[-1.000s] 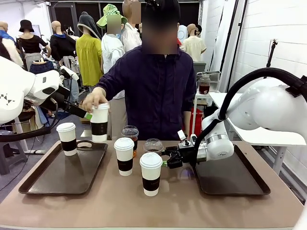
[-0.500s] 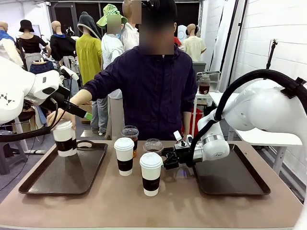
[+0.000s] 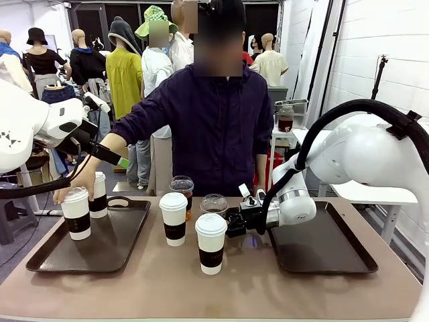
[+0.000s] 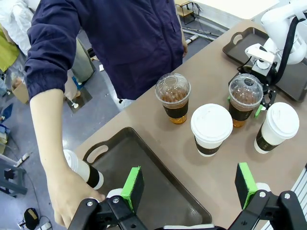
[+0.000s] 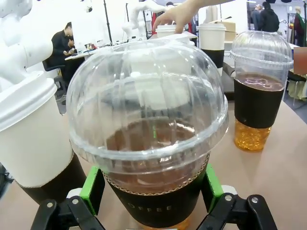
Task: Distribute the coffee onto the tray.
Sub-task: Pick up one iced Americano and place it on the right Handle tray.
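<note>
The right gripper (image 5: 151,188) stands spread wide, its green pads (image 5: 91,189) flanking the sleeve of the right iced coffee cup (image 5: 148,139), which rests on the tabletop (image 3: 255,285) between the two trays. Whether the pads touch the sleeve cannot be told. The left iced coffee cup (image 3: 181,190) stands near it. Two paper cups, middle paper cup (image 3: 173,218) and front paper cup (image 3: 211,243), stand on the tabletop close by. On the left tray (image 3: 40,258) stand two more: the near tray cup (image 3: 76,218), gripped at its lid by the person's hand (image 3: 67,193), and the far tray cup (image 3: 99,196). The left gripper (image 4: 188,184) hovers above that tray, wide and empty. The right tray (image 3: 348,265) lies beneath the right arm.
</note>
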Available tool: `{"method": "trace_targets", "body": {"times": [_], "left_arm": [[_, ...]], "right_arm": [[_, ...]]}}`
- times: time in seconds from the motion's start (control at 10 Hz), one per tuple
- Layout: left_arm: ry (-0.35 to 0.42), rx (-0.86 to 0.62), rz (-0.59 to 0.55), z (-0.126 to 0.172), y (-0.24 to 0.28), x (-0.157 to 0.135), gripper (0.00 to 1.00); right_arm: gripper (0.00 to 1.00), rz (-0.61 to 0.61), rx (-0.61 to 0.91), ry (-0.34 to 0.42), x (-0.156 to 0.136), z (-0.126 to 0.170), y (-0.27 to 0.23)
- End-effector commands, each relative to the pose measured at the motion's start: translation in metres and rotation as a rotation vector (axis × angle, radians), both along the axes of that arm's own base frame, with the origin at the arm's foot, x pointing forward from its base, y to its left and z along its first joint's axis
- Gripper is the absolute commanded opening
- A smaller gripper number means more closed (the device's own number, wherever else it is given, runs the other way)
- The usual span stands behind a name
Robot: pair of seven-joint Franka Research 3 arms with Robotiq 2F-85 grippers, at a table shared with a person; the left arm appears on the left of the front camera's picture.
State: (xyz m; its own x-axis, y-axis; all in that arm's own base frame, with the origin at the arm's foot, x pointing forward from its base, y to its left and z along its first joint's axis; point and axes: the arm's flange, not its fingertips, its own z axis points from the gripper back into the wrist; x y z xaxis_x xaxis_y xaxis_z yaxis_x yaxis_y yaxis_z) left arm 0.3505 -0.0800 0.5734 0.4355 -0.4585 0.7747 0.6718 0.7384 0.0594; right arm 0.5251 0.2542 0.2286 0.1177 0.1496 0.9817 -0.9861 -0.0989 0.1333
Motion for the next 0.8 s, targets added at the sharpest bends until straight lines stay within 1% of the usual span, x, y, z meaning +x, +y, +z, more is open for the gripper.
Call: {"method": "trace_targets", "body": {"times": [0.0, 0.1, 0.3, 0.5, 0.6, 0.7], "left_arm": [[0.004, -0.005, -0.003, 0.0, 0.001, 0.0, 1.0], [0.004, -0.005, -0.003, 0.0, 0.001, 0.0, 1.0], [0.004, -0.005, -0.003, 0.0, 0.001, 0.0, 1.0], [0.004, -0.005, -0.003, 0.0, 0.001, 0.0, 1.0], [0.004, -0.005, -0.003, 0.0, 0.001, 0.0, 1.0], [0.004, -0.005, -0.003, 0.0, 0.001, 0.0, 1.0]], "right_arm": [[0.91, 0.023, -0.02, 0.034, 0.004, 0.0, 0.007], [0.71, 0.026, -0.005, 0.033, 0.005, 0.0, 0.005], [0.71, 0.015, 0.005, 0.03, 0.005, 0.002, 0.002], [0.71, 0.005, 0.024, 0.043, 0.005, 0.006, -0.001], [0.71, -0.004, 0.031, 0.045, 0.005, 0.013, -0.007], [0.71, -0.027, 0.037, 0.042, 0.006, 0.026, -0.017]]}}
